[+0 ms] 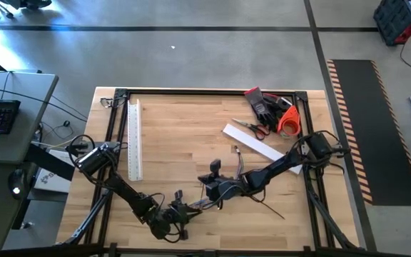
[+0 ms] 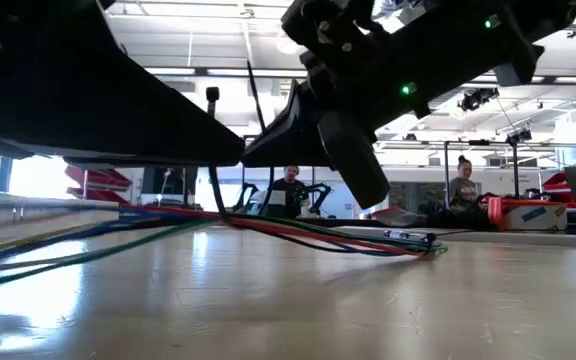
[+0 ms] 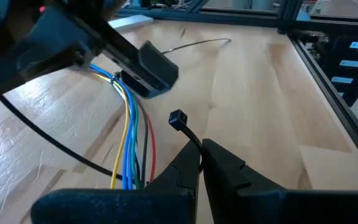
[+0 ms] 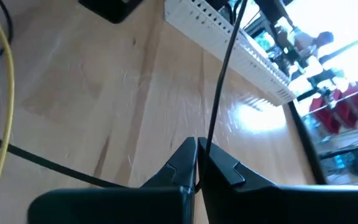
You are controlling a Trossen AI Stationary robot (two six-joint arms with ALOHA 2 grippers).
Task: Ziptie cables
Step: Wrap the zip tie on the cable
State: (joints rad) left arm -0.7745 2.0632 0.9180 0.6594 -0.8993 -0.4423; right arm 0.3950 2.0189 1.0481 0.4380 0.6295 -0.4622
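Observation:
The cables [image 3: 129, 134], blue, yellow, red and green wires, lie on the wood near the table's near edge [image 1: 195, 205] and run flat across the low view [image 2: 298, 235]. My left gripper [image 3: 199, 163] is beside them on the left [image 1: 182, 213], shut on a ziptie [image 3: 188, 134]. My right gripper [image 4: 197, 163] is just right of the bunch [image 1: 210, 190], over the wires [image 3: 149, 73], shut on a thin dark ziptie strip [image 4: 222, 68]. A black strip [image 3: 48, 140] passes under the wires. I cannot tell whether both grippers hold one ziptie. My left gripper pinches the ziptie between its two fingertips, just behind the square head [image 3: 178, 118]. The head end sticks out past the fingertips, clear of the table. My right gripper pinches the thin strip [image 4: 205, 146] between its fingertips. The strip runs on straight beyond them, off the wood.
Another ziptie [image 1: 271, 208] lies on the table right of the arms. The white slotted duct [image 1: 134, 139] lies along the left side. Scissors [image 1: 252, 128], dark gloves [image 1: 262, 103], an orange tape roll [image 1: 289, 123] and a white bar [image 1: 262, 146] sit far right. People show in the room behind [image 2: 290, 190].

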